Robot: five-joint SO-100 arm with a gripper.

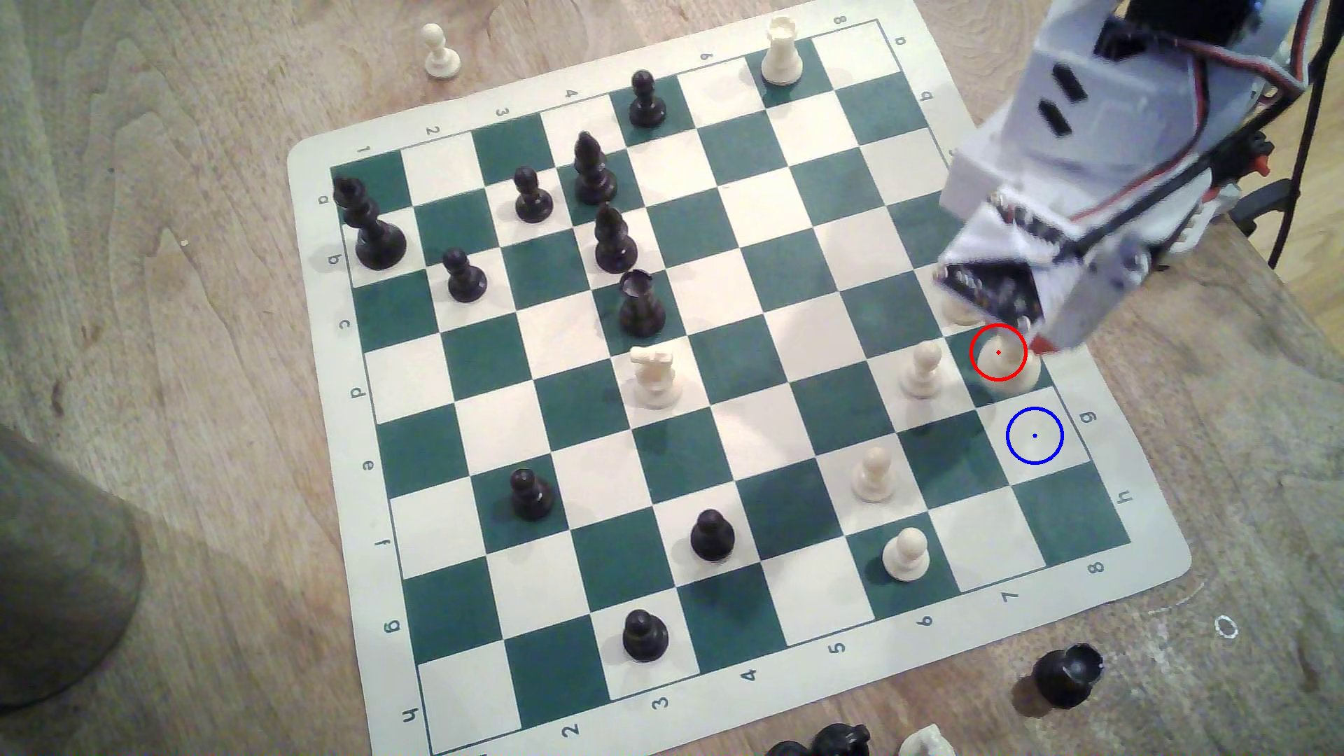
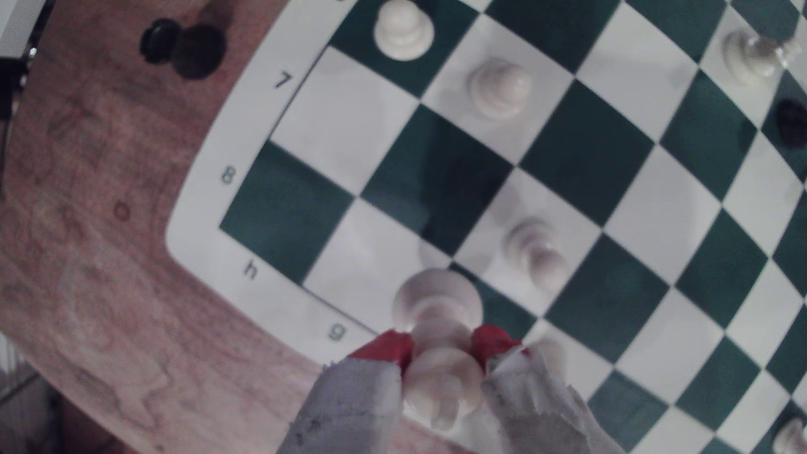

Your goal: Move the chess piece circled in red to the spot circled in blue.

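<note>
End effector (image 2: 443, 349) pinching the white piece (image 2: 436, 331) rn, grab step imo; next: lift, shift to blue-circled square (image 1: 1035, 435).

Smooth plastic king (image 2: 439, 345), matt vinyl board (image 1: 727, 378), wood-grain table (image 1: 182, 291)

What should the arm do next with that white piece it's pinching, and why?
Probably lift it slightly: the gripper is closed on the white piece, whose base seems still at the red-circled square, and the blue-circled square beside it is free.
</note>
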